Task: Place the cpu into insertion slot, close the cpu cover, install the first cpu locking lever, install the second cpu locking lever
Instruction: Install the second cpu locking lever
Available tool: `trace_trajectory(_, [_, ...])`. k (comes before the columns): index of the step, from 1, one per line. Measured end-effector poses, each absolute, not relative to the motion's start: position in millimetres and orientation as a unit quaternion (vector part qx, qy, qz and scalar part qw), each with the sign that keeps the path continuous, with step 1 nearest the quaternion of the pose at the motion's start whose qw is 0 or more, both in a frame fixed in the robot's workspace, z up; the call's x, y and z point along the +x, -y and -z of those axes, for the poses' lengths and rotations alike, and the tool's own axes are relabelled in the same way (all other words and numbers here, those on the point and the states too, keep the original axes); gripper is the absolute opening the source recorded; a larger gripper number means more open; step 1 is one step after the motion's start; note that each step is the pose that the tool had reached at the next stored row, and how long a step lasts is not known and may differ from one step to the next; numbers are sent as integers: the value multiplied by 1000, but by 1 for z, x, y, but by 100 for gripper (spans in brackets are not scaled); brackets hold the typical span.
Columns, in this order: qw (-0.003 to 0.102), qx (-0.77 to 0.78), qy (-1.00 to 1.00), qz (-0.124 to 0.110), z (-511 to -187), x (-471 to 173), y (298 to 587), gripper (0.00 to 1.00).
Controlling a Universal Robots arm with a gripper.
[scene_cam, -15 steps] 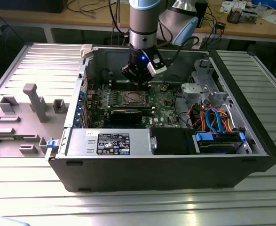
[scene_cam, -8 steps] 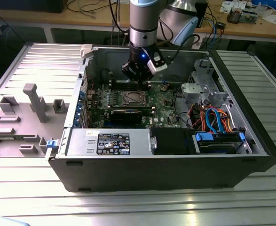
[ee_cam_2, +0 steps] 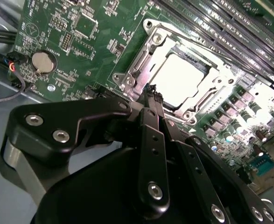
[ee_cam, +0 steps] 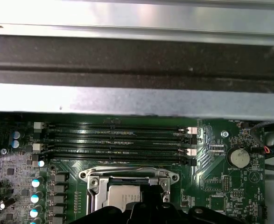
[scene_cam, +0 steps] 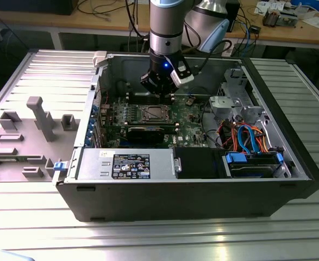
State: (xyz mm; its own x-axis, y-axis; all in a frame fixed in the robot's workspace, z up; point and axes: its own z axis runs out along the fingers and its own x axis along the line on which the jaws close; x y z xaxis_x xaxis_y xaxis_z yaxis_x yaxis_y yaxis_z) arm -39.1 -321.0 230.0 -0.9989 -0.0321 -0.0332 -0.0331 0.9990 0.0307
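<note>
The cpu [ee_cam_2: 179, 80] lies flat in the insertion slot [scene_cam: 152, 114] on the green board, its pale metal top showing. The silver cpu cover [ee_cam_2: 148, 51] is folded down around it, framing the chip through its cut-out; both wrist views show this, with the cover's edge [ee_cam: 127, 175] above the chip [ee_cam: 122, 195]. My gripper [ee_cam_2: 153, 94] hangs a little above the socket's corner, its black fingers pressed together, shut with nothing between them. In the exterior view the gripper [scene_cam: 158, 89] sits just behind the socket, inside the open case.
Long memory slots [ee_cam: 118, 137] run beside the socket, and a coin battery [ee_cam: 239, 157] sits further along. A black graphics card [scene_cam: 148, 133] lies in front of the socket. The case's back wall [ee_cam: 137, 98], drive cage [scene_cam: 232, 106] and cables [scene_cam: 246, 138] surround the board.
</note>
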Motion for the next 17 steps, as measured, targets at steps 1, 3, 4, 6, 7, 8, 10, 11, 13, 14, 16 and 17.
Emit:
trace_trajectory(1, [16,-16,-1000,-16,-230,-39,321,11])
trace_trajectory(3, [16,-16,-1000,-16,-230,-39,321,11])
trace_trajectory(4, [16,-16,-1000,-16,-230,-39,321,11])
trace_trajectory(6, [16,-16,-1000,-16,-230,-39,321,11])
trace_trajectory(7, [16,-16,-1000,-16,-230,-39,322,11])
trace_trajectory(8, [16,-16,-1000,-16,-230,-39,322,11])
trace_trajectory(10, [16,-16,-1000,-16,-230,-39,323,11])
trace_trajectory(11, [16,-16,-1000,-16,-230,-39,323,11])
trace_trajectory(13, [16,-16,-1000,-16,-230,-39,324,11])
trace_trajectory(14, [16,-16,-1000,-16,-230,-39,326,11])
trace_trajectory(16, [16,-16,-1000,-16,-230,-39,328,11])
trace_trajectory(17, [16,-16,-1000,-16,-230,-39,329,11])
